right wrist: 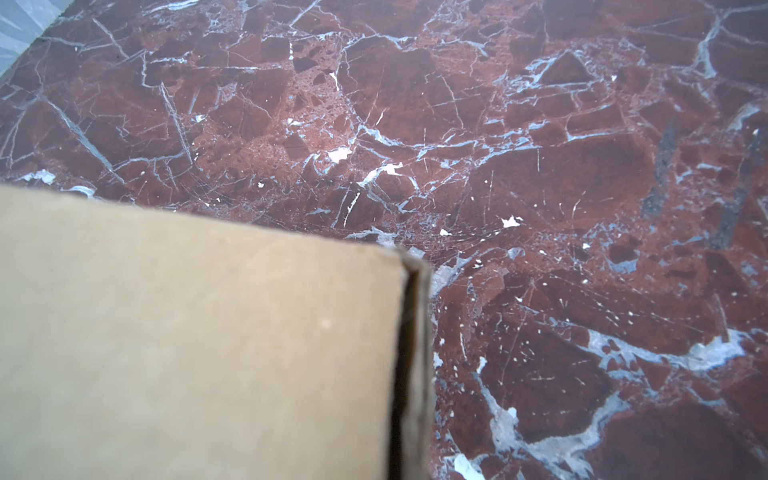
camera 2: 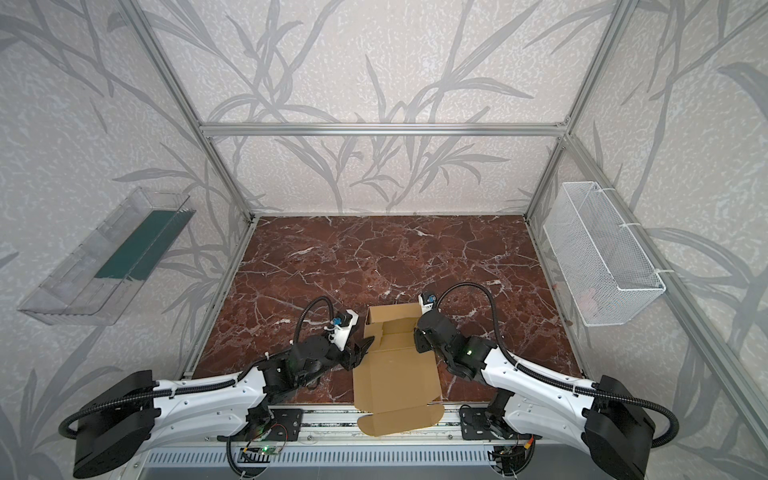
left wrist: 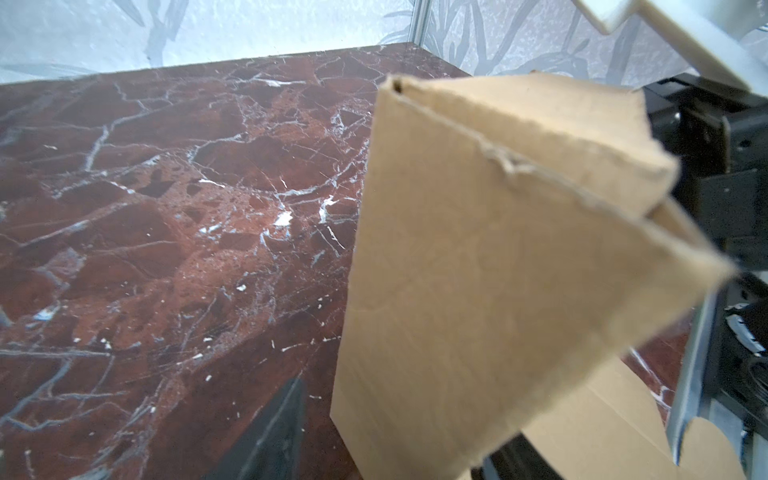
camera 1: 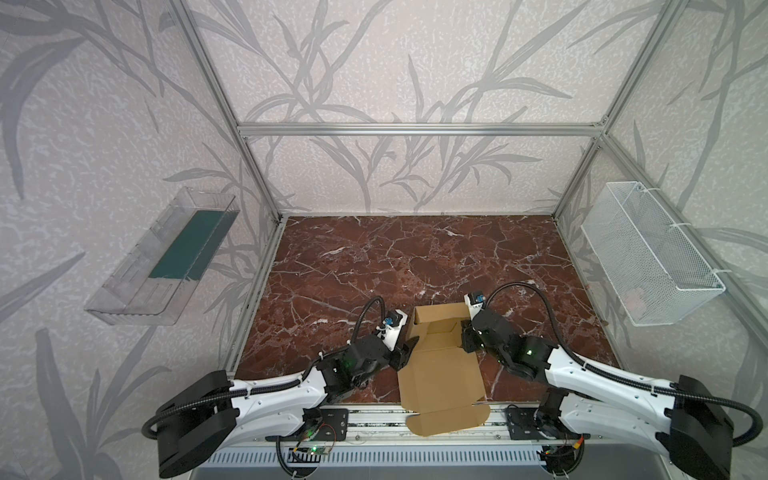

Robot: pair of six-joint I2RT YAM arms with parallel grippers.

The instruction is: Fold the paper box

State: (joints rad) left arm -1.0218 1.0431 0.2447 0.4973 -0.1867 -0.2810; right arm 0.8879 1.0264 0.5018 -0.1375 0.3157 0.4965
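Note:
The paper box (camera 1: 440,374) (camera 2: 395,374) is a tan cardboard sheet lying near the table's front edge, and its rounded lid flap (camera 1: 449,422) hangs over the front rail. The far wall (camera 1: 436,313) stands up. My left gripper (camera 1: 409,348) (camera 2: 364,347) is open at the box's left side. In the left wrist view the raised left wall (left wrist: 478,291) sits between the jaws, with a gap to the dark finger (left wrist: 270,436). My right gripper (camera 1: 466,338) (camera 2: 419,340) is shut on the right wall (right wrist: 208,332); its fingers are hidden.
The red marble tabletop (camera 1: 415,257) stretches behind the box. A clear plastic bin (camera 1: 166,257) hangs on the left wall and a white mesh basket (camera 1: 648,253) on the right wall. An aluminium rail (camera 1: 374,424) runs along the front edge.

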